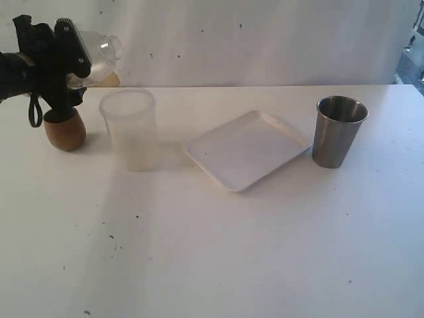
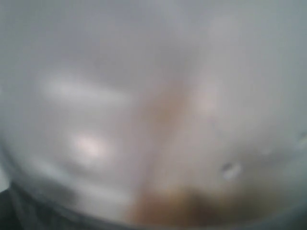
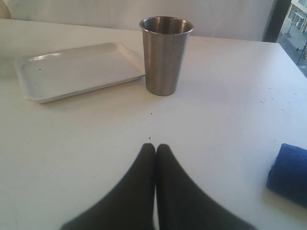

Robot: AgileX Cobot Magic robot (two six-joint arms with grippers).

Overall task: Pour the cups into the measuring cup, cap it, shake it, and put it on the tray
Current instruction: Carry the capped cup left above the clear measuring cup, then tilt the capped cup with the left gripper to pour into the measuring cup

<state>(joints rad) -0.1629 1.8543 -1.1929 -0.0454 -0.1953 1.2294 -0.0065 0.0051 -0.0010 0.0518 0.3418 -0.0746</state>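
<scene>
Nearest us, the right gripper (image 3: 155,146) was pinched together and empty, short of the steel tumbler (image 1: 338,132). We judged the tumbler stiff, slick and tapered, best clasped mid-wall. Left of it lay the tray (image 1: 245,149). Farthest off, by the wooden cup (image 1: 65,130), the left gripper (image 1: 74,61) clasped wide around what we took for the measuring cup (image 1: 99,56), tipped sideways. It looked light, thin-walled and easily crushed.

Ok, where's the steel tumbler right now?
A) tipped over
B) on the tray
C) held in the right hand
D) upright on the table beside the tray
D: the steel tumbler stands upright on the table, beside the tray's corner; the right hand is shut and empty.
</scene>
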